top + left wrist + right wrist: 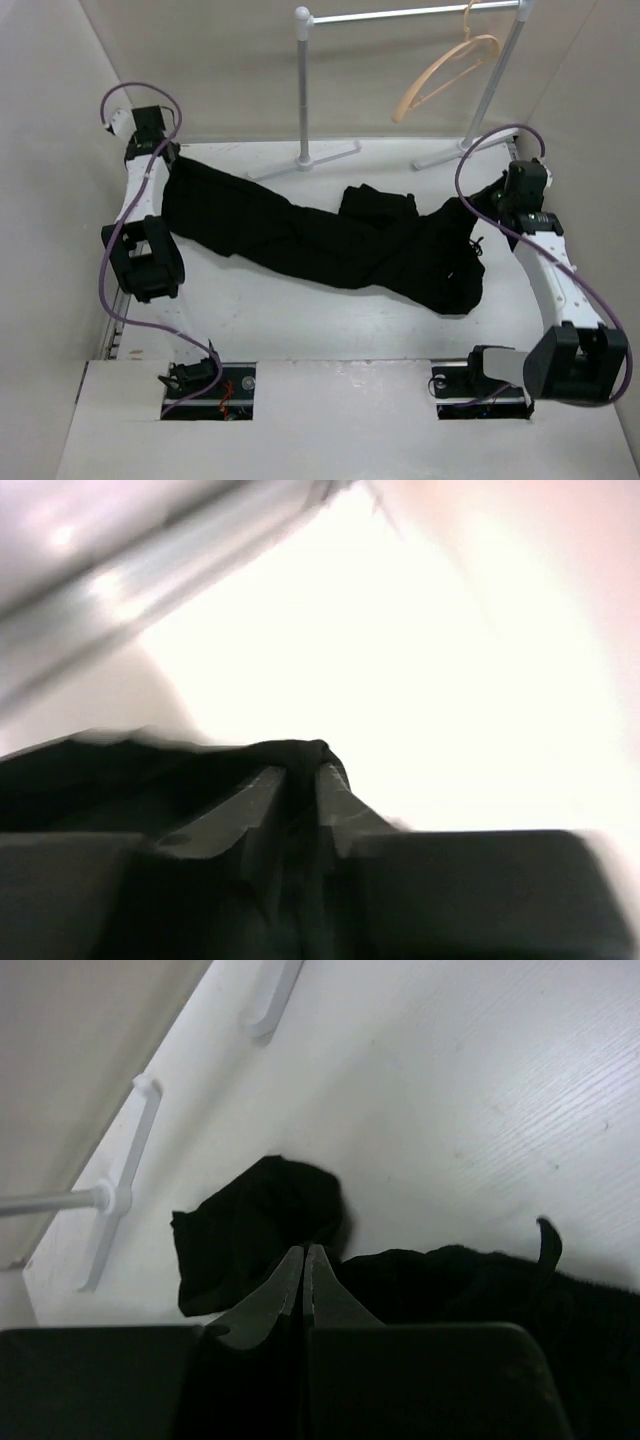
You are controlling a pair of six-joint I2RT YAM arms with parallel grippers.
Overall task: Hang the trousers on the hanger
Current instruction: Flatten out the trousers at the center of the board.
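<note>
The black trousers (330, 240) lie spread across the white table from far left to right. My left gripper (168, 152) is slightly open at their left end, and black cloth (300, 752) is bunched between and over its fingertips in the left wrist view (303, 772). My right gripper (495, 197) sits at the trousers' right end. Its jaws (304, 1250) are pressed together with no cloth showing between them, and the trousers (470, 1280) lie just beyond the tips. The tan hanger (445, 68) hangs by its hook from the rail at the back right.
A white metal rail stand (304, 90) stands at the back, its feet (310, 160) resting on the table near the trousers. Two feet show in the right wrist view (125, 1190). A blurred metal rod (150, 590) crosses the left wrist view. Walls close in on both sides.
</note>
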